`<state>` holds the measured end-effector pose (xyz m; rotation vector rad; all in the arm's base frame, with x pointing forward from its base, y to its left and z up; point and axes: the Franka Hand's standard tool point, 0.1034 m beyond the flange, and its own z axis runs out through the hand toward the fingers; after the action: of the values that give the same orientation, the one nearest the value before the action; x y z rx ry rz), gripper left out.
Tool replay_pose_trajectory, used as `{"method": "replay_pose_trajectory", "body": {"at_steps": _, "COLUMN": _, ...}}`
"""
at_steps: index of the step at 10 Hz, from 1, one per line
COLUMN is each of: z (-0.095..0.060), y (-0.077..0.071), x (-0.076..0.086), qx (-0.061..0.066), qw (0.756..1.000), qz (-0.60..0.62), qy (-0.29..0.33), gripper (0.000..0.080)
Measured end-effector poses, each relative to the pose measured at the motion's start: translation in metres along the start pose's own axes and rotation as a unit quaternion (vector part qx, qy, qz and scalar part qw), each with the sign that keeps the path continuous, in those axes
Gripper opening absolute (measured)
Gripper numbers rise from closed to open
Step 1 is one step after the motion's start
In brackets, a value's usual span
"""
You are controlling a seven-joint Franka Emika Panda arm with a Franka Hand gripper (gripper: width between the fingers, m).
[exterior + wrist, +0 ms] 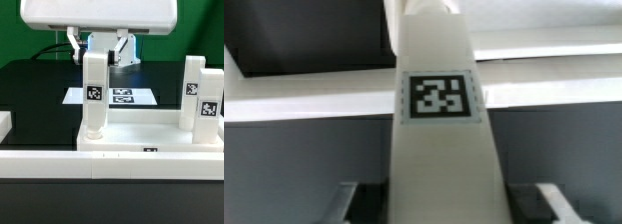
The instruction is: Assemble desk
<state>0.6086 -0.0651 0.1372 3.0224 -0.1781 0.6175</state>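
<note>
I am holding one white block leg (94,95) upright in my gripper (100,52), with the fingers pinching its upper end from either side. In the wrist view the same leg (441,120) is running straight away from the camera, its square black-and-white tag (441,97) facing the lens, and my two dark fingertips (548,203) are sitting against its flanks at the near end. The jaws are part closed, stopped by the width of the leg.

The foot of this leg is standing at the raised corner socket (93,133) on the desk slab (140,135), toward the exterior view's left. From these views I cannot tell whether it is fully seated in the socket or only resting at its mouth.

The slab is lying flat on the black table (35,85), near the front of the scene. Two further legs (199,97) are standing upright at the slab's corners on the exterior view's right, close beside each other, each showing a tag.

Behind the slab, the marker board (125,97) is lying flat on the table. A long low white rail (60,161) is running along the front edge, just before the slab.
</note>
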Motion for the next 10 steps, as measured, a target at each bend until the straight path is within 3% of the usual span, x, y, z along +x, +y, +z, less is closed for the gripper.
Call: {"method": "replay_pose_trajectory", "body": {"at_steps": 10, "z": 0.0075, "y": -0.0001, "x": -0.0049, "qx": -0.01, "qw": 1.0, "qz": -0.005, "qy": 0.015, "gripper": 0.029}}
